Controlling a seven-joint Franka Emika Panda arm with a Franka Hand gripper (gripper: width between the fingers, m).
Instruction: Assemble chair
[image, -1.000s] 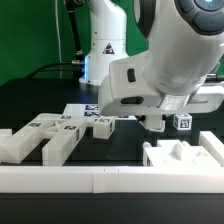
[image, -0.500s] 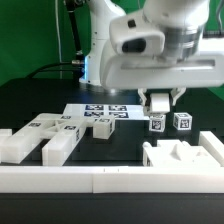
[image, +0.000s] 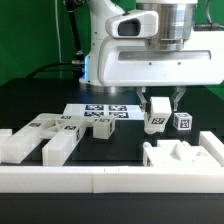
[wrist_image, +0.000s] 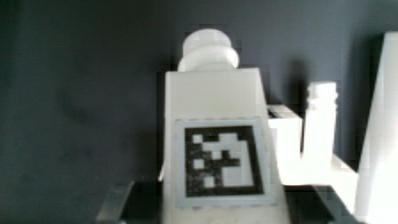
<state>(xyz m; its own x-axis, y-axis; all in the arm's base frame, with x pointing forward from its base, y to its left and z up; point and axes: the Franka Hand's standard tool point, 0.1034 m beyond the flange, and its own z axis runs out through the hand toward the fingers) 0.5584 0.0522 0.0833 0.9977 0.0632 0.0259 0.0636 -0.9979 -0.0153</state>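
The arm (image: 150, 45) is reaching down over the black table (image: 40, 100), and the gripper (image: 160, 108) is hanging some way above the surface towards the exterior view's right. Its jaws are pinching a small tagged block (image: 157, 116), which is sitting between them slightly tilted, with its black-and-white tag facing the exterior camera. In the wrist view the same small tagged block (wrist_image: 217, 140) is filling the middle of the picture, its tag near the camera and a rounded peg showing at its far end. That view is blurred, so the contact at the jaws appears firm rather than being plainly shown. A second tagged block (image: 183, 121) is standing upright on the table just beside the held one, on the exterior view's right and apart from it. In the wrist view part of the slotted piece is showing as a pale post next to the held block. A slotted piece (image: 185, 155) is lying in front of both, against the long border rail (image: 100, 182). A group of chunky white blocks (image: 58, 138) is lying on the exterior view's left. The marker board (image: 100, 111) is lying flat behind them, near the middle of the table.
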